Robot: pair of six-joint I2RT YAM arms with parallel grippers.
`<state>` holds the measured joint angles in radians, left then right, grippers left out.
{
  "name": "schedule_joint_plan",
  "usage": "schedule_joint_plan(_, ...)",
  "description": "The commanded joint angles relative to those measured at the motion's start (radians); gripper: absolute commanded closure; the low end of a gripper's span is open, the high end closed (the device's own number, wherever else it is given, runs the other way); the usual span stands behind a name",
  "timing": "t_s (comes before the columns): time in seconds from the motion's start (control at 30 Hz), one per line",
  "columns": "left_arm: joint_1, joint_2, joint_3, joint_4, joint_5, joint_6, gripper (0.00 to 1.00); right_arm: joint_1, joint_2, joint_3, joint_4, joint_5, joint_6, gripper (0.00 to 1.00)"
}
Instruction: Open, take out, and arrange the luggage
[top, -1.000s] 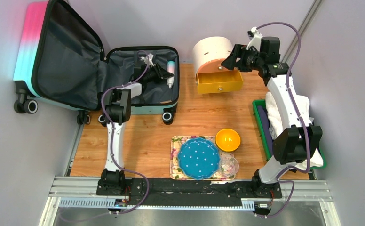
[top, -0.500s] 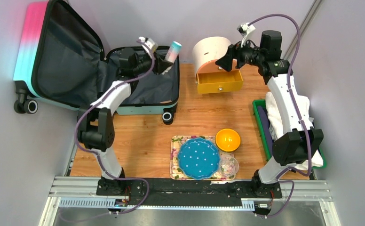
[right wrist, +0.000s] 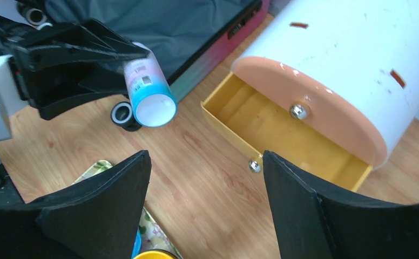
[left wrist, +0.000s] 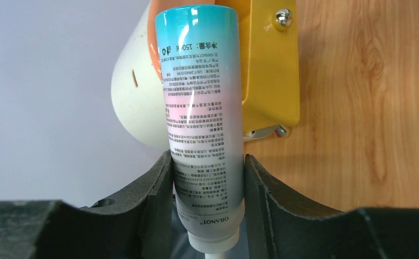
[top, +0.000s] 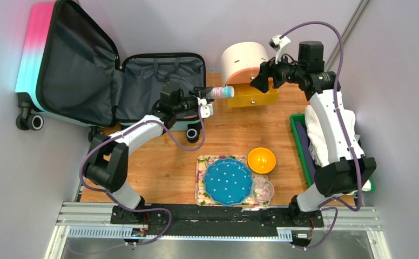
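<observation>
Turquoise-pink tube clamped in L gripper, cap cut off, prob. white; R gripper wide open, empty; luggage open.

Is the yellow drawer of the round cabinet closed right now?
No, the yellow drawer stands pulled out from the round cabinet, with its bare inside showing in the right wrist view.

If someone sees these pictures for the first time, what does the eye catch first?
The open luggage stands out at the far left, its pink-to-turquoise lid raised. In the middle, the left gripper holds a turquoise-and-pink tube out toward the open yellow drawer of the round cream cabinet, where the right gripper hovers with jaws wide.
</observation>
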<state>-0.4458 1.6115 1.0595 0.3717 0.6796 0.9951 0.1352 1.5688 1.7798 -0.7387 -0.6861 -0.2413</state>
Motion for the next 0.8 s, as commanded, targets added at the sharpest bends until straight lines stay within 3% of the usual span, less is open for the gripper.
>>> schedule_joint_plan(0.0, -0.034, -0.006, 0.17, -0.045, -0.028, 0.139, 1.0, -0.008, -0.055, -0.031, -0.044, 0.158, 0.013, 0.2)
schedule_joint_plan(0.13, -0.053, 0.051, 0.328, -0.21, 0.035, 0.07, 0.92, -0.069, -0.066, -0.045, -0.011, 0.243, 0.111, 0.19)
schedule_joint_plan(0.33, -0.125, 0.169, 0.471, -0.228, 0.012, -0.016, 0.9, -0.207, -0.107, -0.103, -0.002, 0.29, 0.177, 0.19)
schedule_joint_plan(0.6, -0.215, 0.349, 0.638, -0.194, -0.149, -0.035, 0.93, -0.249, -0.208, -0.237, -0.005, 0.266, 0.163, 0.19)
schedule_joint_plan(0.77, -0.263, 0.47, 0.81, -0.287, -0.264, 0.017, 0.91, -0.276, -0.216, -0.25, -0.014, 0.241, 0.166, 0.19)
